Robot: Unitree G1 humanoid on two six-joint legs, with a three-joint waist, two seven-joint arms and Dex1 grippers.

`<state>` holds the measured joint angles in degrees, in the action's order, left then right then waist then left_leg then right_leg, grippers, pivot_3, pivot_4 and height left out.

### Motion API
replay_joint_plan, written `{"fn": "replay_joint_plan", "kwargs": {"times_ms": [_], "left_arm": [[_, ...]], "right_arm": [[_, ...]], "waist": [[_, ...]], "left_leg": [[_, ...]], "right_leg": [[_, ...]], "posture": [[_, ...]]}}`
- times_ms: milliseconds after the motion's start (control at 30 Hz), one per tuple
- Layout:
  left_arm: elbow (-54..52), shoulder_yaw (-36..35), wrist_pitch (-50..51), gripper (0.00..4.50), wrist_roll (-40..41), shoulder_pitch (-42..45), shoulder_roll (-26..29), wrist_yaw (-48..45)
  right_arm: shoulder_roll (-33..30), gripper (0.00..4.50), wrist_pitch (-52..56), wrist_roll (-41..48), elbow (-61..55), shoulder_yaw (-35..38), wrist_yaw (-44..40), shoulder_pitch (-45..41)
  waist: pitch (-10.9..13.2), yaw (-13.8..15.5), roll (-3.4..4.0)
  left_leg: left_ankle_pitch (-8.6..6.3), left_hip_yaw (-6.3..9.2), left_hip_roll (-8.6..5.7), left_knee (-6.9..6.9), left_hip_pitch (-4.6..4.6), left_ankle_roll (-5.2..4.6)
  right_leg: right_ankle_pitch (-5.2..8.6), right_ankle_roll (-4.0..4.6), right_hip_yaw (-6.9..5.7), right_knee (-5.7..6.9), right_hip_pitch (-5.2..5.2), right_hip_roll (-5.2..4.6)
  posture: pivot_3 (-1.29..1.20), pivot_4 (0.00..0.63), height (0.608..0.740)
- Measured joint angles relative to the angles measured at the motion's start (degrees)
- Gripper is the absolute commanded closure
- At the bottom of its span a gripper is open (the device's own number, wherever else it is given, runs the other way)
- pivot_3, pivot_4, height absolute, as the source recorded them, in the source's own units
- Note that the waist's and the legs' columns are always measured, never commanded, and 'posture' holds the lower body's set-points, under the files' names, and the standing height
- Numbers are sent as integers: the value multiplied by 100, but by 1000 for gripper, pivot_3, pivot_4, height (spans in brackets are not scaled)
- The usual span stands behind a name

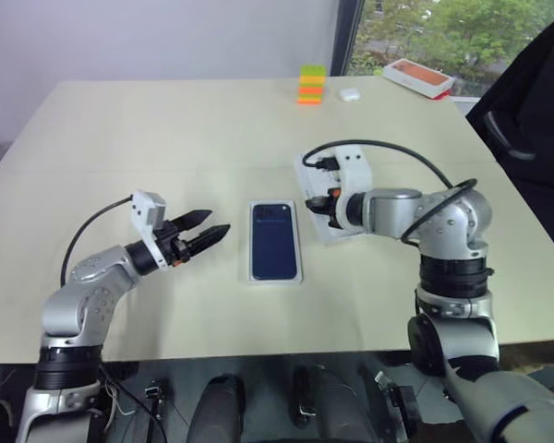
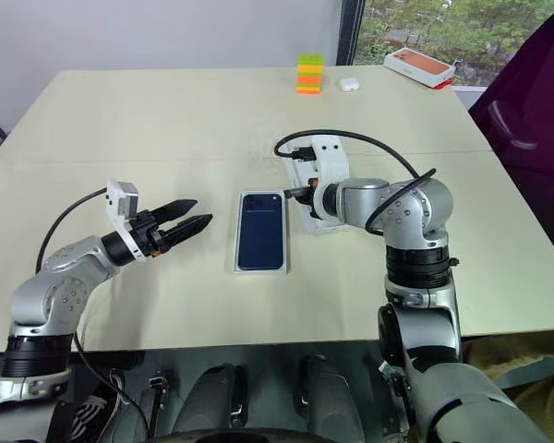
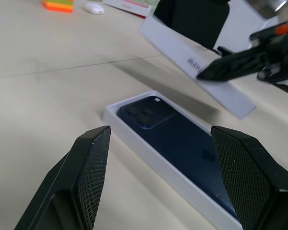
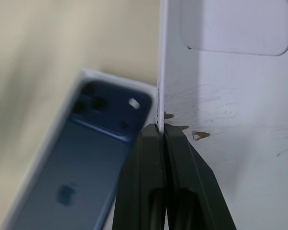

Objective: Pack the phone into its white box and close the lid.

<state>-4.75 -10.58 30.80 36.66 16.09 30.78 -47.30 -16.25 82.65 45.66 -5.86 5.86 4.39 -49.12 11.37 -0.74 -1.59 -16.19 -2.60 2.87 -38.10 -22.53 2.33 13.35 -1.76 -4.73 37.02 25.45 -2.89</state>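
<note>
Right gripper (image 4: 161,132) pinches the lid (image 3: 197,67) beside the boxed phone (image 1: 274,238); left gripper (image 1: 212,225) spread wide.

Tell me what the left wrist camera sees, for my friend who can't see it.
A dark blue phone lies in its white box on a tan table, between the open left gripper. Beyond it, the right gripper pinches the tilted white lid.

Dark, unreadable print on the lid (image 3: 197,64) side wall.
</note>
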Motion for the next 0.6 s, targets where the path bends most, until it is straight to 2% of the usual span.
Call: {"fn": "replay_joint_plan", "kwargs": {"times_ms": [100,167,233,300,467,600], "left_arm": [[46,-69,-3,965,1,1,31,-1],[82,-150,-21,965,24,20,51,-20],[73,-222,52,965,168,63,75,-46],[44,-263,143,965,284,69,123,-90],[6,-499,309,965,447,-29,487,-251],[-30,-755,647,965,787,-181,790,-447]], "right_arm": [[87,4480,-363,7,-50,68,-421,-27],[732,4480,-483,421,-38,616,-519,-89],[1522,4480,-436,1472,191,1296,-469,-117],[1878,4480,-395,2178,384,1545,-422,-94],[2006,4480,-566,3198,764,1933,8,121],[2076,4480,-611,3551,877,1728,200,649]], "waist": [[0,-1,0],[0,-41,1],[0,-39,0],[2,-16,3],[1,0,2],[1,-24,2]], "left_leg": [[-4,-1,0,0,0,-6],[-5,-3,9,1,3,-9],[-5,0,23,6,6,-9],[-5,1,27,8,5,-9],[-5,-3,7,2,4,-9],[-7,-2,6,5,4,-12]], "right_leg": [[0,0,0,-1,0,1],[-1,1,5,2,3,11],[-5,9,5,6,3,22],[-9,16,1,7,4,22],[-9,15,8,1,-1,-8],[-8,12,16,-2,2,-3]], "posture": [[0,150,740],[0,150,740],[0,150,740],[0,150,740],[0,150,740],[0,150,740]]}}
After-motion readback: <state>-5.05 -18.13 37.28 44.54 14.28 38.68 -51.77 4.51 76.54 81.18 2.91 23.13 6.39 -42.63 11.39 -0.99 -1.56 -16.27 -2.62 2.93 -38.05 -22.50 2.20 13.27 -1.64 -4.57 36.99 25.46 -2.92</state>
